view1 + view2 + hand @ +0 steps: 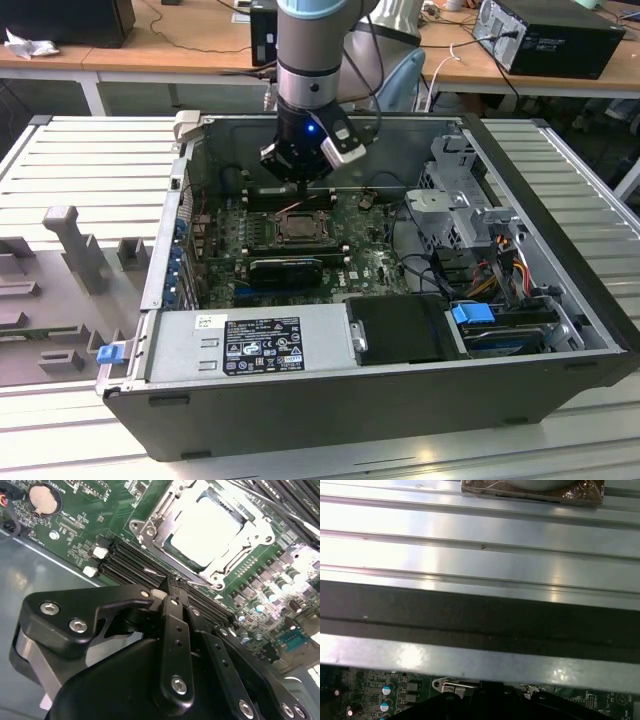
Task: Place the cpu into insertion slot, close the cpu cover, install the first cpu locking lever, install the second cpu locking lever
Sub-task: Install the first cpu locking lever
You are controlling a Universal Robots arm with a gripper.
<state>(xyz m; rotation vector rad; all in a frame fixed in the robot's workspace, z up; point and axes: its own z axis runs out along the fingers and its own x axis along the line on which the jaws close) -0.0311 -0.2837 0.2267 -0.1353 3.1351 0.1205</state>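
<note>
The cpu (202, 527) lies seated in the insertion slot (300, 226), its pale top showing through the cutout of the cpu cover (159, 517), which looks lowered over it. Your gripper (171, 586) hovers just beside the socket's edge, above the black memory slots (127, 560), jaws drawn together with nothing visible between them. Treat the chip as light, stiff and fragile. The cover is thin sheet metal, so press on its rim only. A locking lever is likely springy, slippery wire, best taken near its free end.
</note>
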